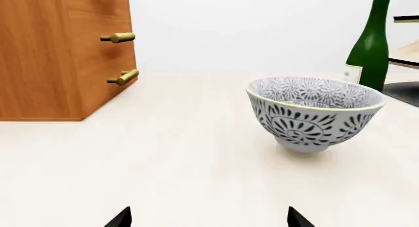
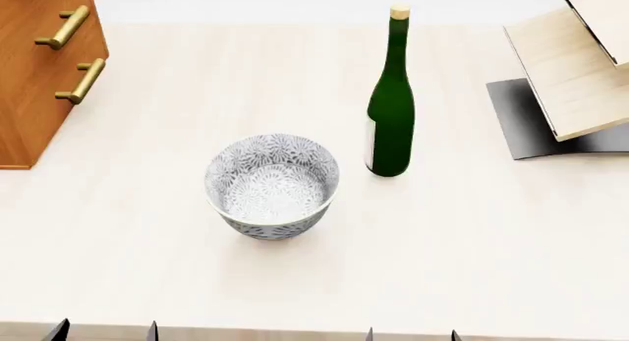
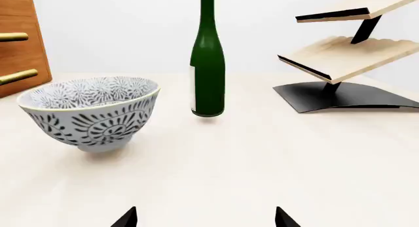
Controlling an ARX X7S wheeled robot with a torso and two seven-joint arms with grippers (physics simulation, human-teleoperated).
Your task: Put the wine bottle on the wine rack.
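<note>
Wine bottle upright on the tabletop, untouched.
It stands between the patterned bowl and the wine rack, apart from both; left hand and right hand are spread, holding nothing.

You've got the wine bottle upright mid-table, bowl just front-left of it. Wine rack far right, cabinet far left.

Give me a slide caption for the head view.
Upright bottle stands between bowl and rack, still untouched; cabinet at left.
</note>
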